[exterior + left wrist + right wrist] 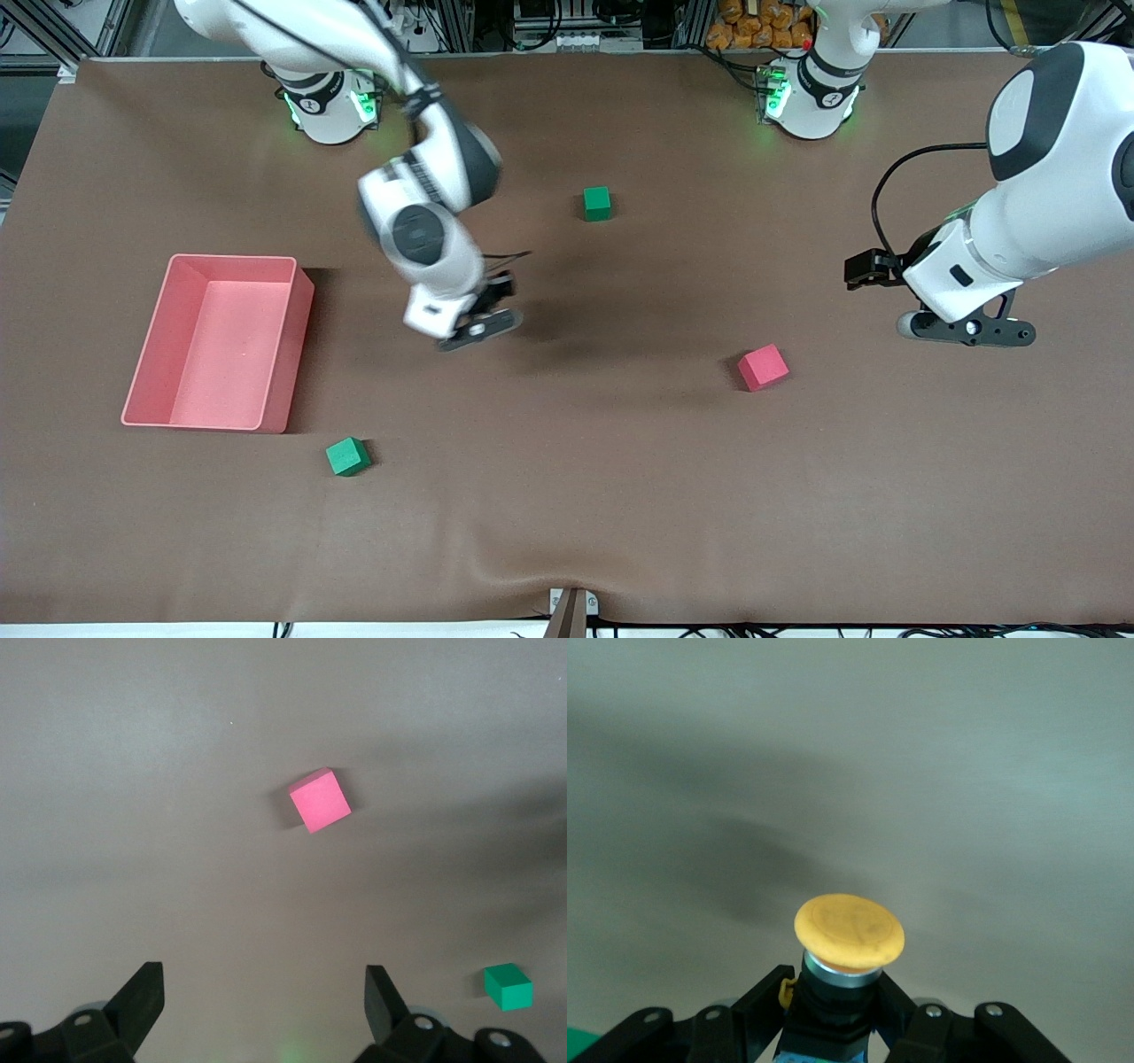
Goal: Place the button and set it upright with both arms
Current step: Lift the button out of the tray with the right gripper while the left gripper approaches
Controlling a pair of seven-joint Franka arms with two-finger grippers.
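Note:
The button has a round orange cap on a black body with a bluish end. My right gripper is shut on its black body, cap pointing away from the wrist. In the front view this gripper hangs over the middle of the table, between the pink bin and the red cube, and hides the button. My left gripper is open and empty over the left arm's end of the table; its two fingers stand wide apart in the left wrist view.
A pink bin stands toward the right arm's end. A red cube lies beside the left gripper and shows in the left wrist view. One green cube lies near the bases, another nearer the camera.

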